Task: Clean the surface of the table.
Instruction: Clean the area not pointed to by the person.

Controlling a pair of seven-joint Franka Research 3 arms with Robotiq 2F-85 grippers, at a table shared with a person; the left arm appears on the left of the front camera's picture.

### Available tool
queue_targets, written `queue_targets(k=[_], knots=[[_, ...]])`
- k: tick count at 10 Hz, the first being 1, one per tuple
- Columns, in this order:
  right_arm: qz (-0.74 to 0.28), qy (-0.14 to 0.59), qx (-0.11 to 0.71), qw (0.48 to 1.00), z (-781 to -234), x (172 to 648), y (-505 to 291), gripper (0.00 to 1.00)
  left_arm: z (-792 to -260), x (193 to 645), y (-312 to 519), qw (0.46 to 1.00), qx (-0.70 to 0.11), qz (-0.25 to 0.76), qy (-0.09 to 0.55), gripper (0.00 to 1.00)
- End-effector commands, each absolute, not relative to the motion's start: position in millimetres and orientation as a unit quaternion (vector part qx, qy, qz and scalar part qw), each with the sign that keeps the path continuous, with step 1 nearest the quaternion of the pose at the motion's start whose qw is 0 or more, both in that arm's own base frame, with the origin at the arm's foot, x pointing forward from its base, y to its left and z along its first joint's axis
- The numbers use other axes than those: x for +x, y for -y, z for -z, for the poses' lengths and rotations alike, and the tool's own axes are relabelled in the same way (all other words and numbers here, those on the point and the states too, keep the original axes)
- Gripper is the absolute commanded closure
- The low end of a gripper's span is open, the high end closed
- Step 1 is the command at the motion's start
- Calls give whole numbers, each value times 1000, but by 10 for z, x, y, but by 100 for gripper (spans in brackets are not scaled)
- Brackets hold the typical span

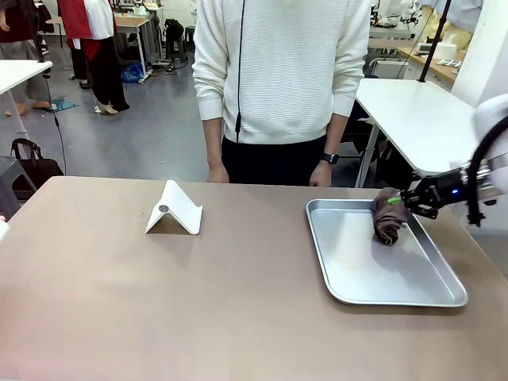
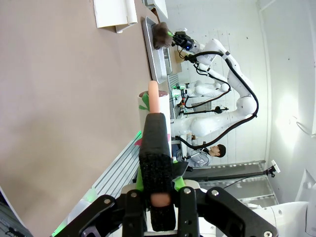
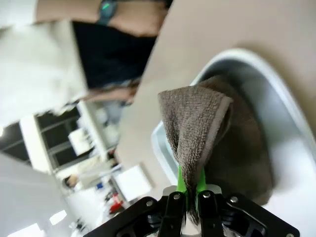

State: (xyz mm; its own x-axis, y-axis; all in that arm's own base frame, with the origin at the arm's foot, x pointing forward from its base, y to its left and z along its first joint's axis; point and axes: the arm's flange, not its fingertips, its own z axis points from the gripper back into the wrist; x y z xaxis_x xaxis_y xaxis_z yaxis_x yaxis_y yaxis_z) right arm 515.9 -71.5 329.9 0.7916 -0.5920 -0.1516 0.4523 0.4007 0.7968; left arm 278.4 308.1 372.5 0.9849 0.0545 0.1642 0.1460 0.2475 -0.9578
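The right gripper (image 1: 399, 202) was clenched on a fold of the crumpled brown terry cloth (image 1: 387, 221), its arm reaching in low from the table's right edge. The cloth's lower end sat in the far right corner of the shallow silver metal tray (image 1: 357, 274). The wide tan-brown table (image 1: 159, 309) lay mostly open, bearing a folded white stand (image 1: 175, 210) left of centre. The left gripper (image 2: 155, 143) was nearly closed.
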Motion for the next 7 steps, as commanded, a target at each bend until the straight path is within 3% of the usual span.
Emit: queue_targets(k=[1,7], knots=[[277,40,537,796,-3412,4830,893,93,-3747,2753,-3045,787,-611,29,81,78],[106,-94,696,704,-4144,4033,1154,93,-3747,2753,-3045,787,-611,29,81,78]])
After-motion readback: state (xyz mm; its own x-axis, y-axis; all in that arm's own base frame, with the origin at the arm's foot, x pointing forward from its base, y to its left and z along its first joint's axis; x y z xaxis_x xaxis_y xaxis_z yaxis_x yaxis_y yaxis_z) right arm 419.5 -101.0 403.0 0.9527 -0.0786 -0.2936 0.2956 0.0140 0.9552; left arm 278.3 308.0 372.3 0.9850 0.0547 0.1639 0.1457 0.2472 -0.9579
